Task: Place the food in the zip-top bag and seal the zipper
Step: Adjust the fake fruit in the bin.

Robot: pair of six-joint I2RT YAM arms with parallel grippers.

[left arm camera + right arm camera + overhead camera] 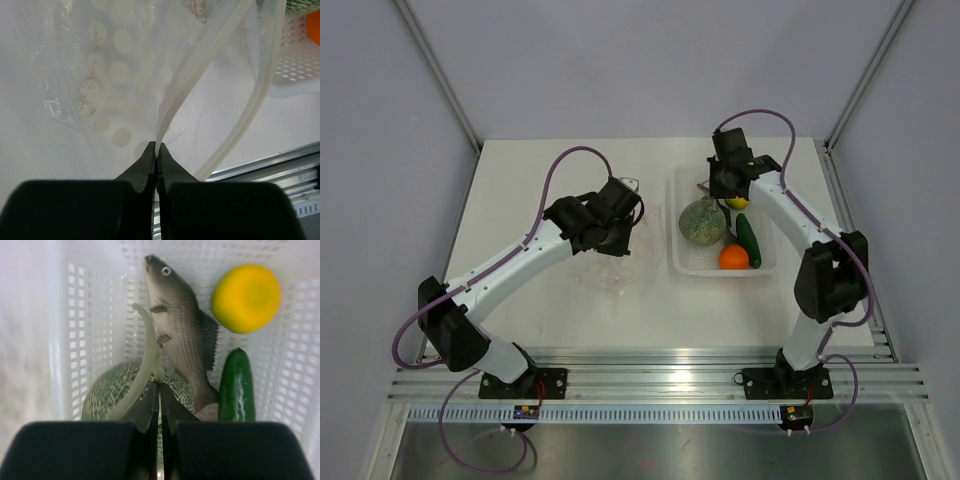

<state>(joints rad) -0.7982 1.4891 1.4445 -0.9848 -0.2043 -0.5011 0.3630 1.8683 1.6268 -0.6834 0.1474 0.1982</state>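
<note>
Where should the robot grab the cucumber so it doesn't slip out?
Grab the cucumber around its middle, coming straight down from above. It lies flat and is long and thin, so the fingers should close across its narrow width. The fish has its tail close on one side and the basket wall is on the other, so room looks tight.

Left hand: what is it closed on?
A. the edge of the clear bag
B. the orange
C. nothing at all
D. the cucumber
A: in the left wrist view the left hand is shut, and the edge of the clear bag is pinched in it, with the zipper strip rising from that spot.
</note>
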